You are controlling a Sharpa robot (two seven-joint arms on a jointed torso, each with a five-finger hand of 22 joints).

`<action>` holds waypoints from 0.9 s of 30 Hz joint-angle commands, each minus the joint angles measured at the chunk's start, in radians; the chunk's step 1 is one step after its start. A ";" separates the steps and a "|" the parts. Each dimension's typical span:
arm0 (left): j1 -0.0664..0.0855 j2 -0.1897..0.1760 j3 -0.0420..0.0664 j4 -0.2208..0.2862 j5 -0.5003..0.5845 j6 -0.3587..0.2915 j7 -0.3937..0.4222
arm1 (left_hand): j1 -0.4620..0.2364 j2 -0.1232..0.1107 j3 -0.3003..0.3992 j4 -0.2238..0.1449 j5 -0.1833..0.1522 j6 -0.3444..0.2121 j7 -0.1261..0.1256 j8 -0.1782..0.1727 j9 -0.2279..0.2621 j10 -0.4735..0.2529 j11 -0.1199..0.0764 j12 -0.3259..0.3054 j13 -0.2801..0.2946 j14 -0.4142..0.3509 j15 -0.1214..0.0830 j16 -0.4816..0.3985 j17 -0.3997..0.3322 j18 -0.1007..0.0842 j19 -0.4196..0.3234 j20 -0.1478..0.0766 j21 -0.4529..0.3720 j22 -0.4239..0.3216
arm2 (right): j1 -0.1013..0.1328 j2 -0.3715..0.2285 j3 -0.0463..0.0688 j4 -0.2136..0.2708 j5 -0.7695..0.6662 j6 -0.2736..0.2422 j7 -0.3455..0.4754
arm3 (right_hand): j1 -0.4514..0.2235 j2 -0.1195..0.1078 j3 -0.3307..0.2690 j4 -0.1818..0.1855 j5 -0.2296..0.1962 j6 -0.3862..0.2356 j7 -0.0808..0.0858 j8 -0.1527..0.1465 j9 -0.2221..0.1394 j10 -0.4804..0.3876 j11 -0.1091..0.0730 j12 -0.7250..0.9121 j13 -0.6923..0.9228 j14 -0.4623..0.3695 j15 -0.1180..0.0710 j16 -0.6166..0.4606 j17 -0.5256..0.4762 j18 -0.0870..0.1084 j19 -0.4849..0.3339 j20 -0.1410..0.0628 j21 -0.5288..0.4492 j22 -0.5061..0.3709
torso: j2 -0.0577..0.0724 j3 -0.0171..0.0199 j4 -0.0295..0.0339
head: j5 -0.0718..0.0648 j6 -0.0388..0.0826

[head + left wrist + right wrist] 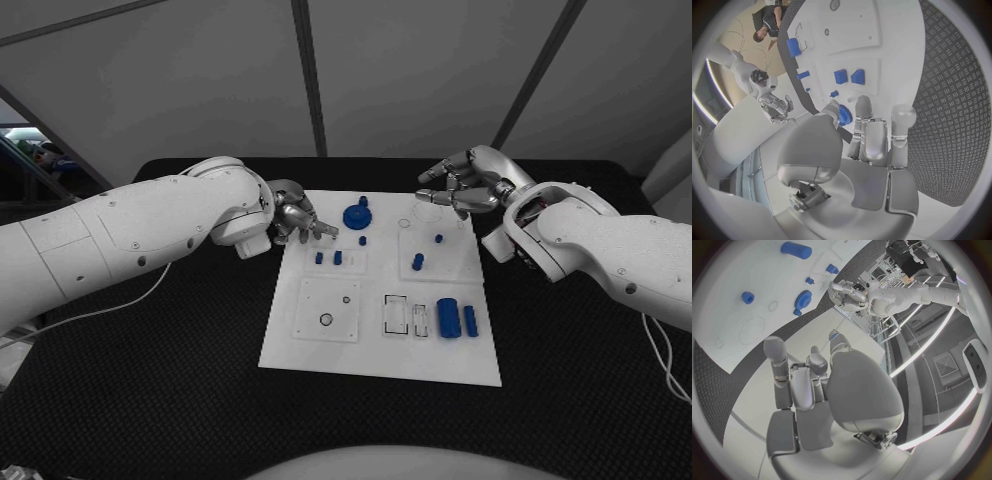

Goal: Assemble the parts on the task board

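Nearest me, I see the white task board point(382, 330) flat on the black table point(144, 400). A big blue cylinder point(449, 318) and a slimmer blue bar point(470, 321) lie at its near right. Farther back sit two small blue pegs point(329, 258), a blue piece point(418, 262) and a blue gear point(355, 213). My left hand point(296, 222) hovers at the board's far left edge beside the gear, fingers curled and holding nothing. My right hand point(464, 185) hangs above the far right corner, fingers bent; it grips nothing.
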 commanded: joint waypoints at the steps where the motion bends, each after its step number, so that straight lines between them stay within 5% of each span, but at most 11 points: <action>1: 0.002 -0.004 0.001 0.015 0.031 -0.105 0.119 | 0.054 0.006 0.000 -0.016 0.004 -0.032 0.020 -0.018 -0.028 -0.075 0.024 -0.025 -0.017 -0.082 0.022 -0.118 -0.137 0.046 -0.088 0.019 -0.120 -0.107 | 0.001 0.002 0.001 0.000 0.003 0.009 0.005 | -0.001 0.003 -0.003 0.001 0.004 -0.002 -0.005 0.006 -0.001 -0.008 0.000 -0.005 0.000 0.034 -0.009 -0.003 -0.002 0.018 -0.007 -0.002 -0.005 -0.001 | 0.001 -0.0001 0.0002 | -0.003 0.000; 4: 0.002 -0.004 0.001 0.027 0.006 -0.171 0.219 | 0.156 0.016 0.035 -0.060 0.007 -0.048 0.039 -0.040 -0.066 -0.161 0.044 -0.065 -0.049 -0.238 0.043 -0.317 -0.361 0.045 -0.129 0.041 -0.184 -0.142 | 0.001 0.002 0.001 -0.001 0.004 0.008 0.006 | -0.002 0.004 -0.003 0.002 0.004 -0.002 -0.005 0.006 -0.001 -0.008 0.001 -0.005 -0.001 0.033 -0.009 -0.004 -0.003 0.018 -0.007 -0.002 -0.007 -0.003 | 0.001 0.0007 -0.0003 | -0.004 0.003; 7: -0.004 -0.002 0.000 0.041 -0.076 -0.247 0.328 | 0.243 0.012 0.089 -0.102 0.006 -0.052 0.046 -0.080 -0.115 -0.209 0.050 -0.103 -0.086 -0.268 0.049 -0.335 -0.393 0.051 -0.136 0.050 -0.216 -0.161 | 0.001 0.003 0.000 0.000 0.004 0.007 0.006 | -0.002 0.005 -0.003 0.002 0.004 -0.002 -0.004 0.006 -0.001 -0.012 0.001 -0.010 -0.006 0.033 -0.009 -0.006 -0.006 0.019 -0.009 -0.002 -0.009 -0.006 | 0.001 0.0006 0.0003 | -0.005 0.006; 10: -0.024 -0.004 -0.001 0.059 -0.180 -0.331 0.418 | 0.293 -0.030 0.201 -0.126 0.007 -0.004 0.050 -0.159 -0.210 -0.195 0.053 -0.159 -0.162 -0.278 0.052 -0.329 -0.429 0.056 -0.127 0.053 -0.237 -0.173 | 0.001 0.002 0.000 0.001 0.005 0.007 0.007 | -0.002 0.005 -0.003 0.002 0.004 -0.002 -0.004 0.006 -0.001 -0.013 0.001 -0.011 -0.008 0.032 -0.009 -0.007 -0.007 0.019 -0.010 -0.002 -0.010 -0.007 | 0.000 0.0014 -0.0001 | -0.004 0.005; 17: -0.068 0.010 -0.002 0.059 -0.336 -0.402 0.511 | 0.268 -0.104 0.340 -0.146 0.004 0.056 0.052 -0.222 -0.295 -0.205 0.066 -0.244 -0.260 -0.284 0.058 -0.325 -0.479 0.054 -0.125 0.057 -0.240 -0.166 | 0.001 0.002 0.000 0.003 0.007 0.004 0.009 | -0.002 0.008 -0.001 0.003 0.005 -0.003 -0.004 0.006 -0.001 -0.020 0.001 -0.019 -0.017 0.031 -0.008 -0.011 -0.011 0.020 -0.014 -0.002 -0.015 -0.014 | 0.000 -0.0004 0.0003 | -0.012 0.012; 27: -0.097 0.051 -0.003 0.020 -0.492 -0.365 0.500 | 0.203 -0.154 0.340 -0.149 -0.003 0.066 0.041 -0.255 -0.340 -0.220 0.071 -0.270 -0.309 -0.235 0.061 -0.302 -0.513 0.054 -0.082 0.062 -0.244 -0.172 | 0.001 0.003 0.000 0.008 0.007 0.001 0.013 | -0.001 0.011 0.000 0.004 0.005 -0.003 -0.004 0.007 -0.001 -0.023 0.001 -0.023 -0.020 0.031 -0.008 -0.013 -0.014 0.021 -0.015 -0.002 -0.018 -0.019 | 0.000 0.0005 -0.0003 | -0.021 0.018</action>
